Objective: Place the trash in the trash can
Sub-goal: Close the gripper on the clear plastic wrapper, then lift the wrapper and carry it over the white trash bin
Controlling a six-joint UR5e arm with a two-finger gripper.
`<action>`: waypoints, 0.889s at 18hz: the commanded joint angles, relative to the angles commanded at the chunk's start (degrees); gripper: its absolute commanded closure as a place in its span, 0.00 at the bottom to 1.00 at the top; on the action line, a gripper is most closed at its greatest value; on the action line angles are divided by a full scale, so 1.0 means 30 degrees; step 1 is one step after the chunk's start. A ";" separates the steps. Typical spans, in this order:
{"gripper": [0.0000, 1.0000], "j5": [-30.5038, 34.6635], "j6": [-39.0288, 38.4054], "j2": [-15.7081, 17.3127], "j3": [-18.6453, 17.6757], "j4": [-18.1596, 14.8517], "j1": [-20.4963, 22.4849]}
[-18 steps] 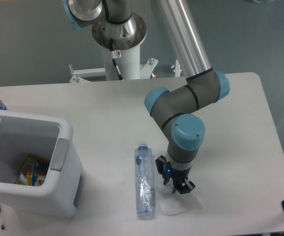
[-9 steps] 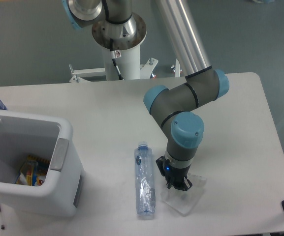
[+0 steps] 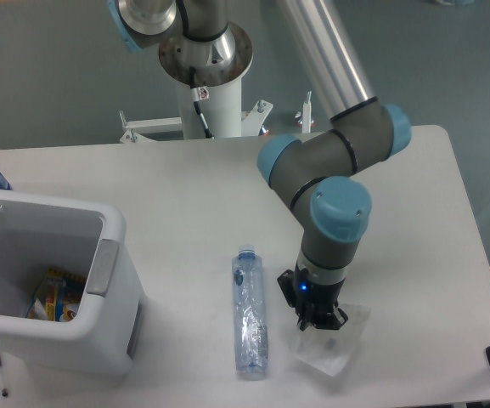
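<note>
Plastic bag [image 3: 334, 344] hangs pinched in the clenched jaws; bottle [image 3: 250, 313] lies beside.

We see bright, even light from above. Soft, small shadows lie beside the trash can [image 3: 53, 289]. Everything looks a bit fuzzy.

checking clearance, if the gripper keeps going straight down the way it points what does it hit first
The plastic bag: the gripper points down at it and looks already on it. Under that lies the table.
</note>
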 joint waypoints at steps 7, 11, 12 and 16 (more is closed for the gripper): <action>1.00 -0.2985 -0.3747 0.1786 0.0912 -0.0239 -0.0204; 1.00 -0.4687 -0.5975 0.3074 0.1058 -0.0239 -0.0964; 1.00 -0.4922 -0.6502 0.3368 0.1088 -0.0239 -0.1199; 1.00 -0.5393 -0.8232 0.3897 0.1672 -0.0210 -0.2165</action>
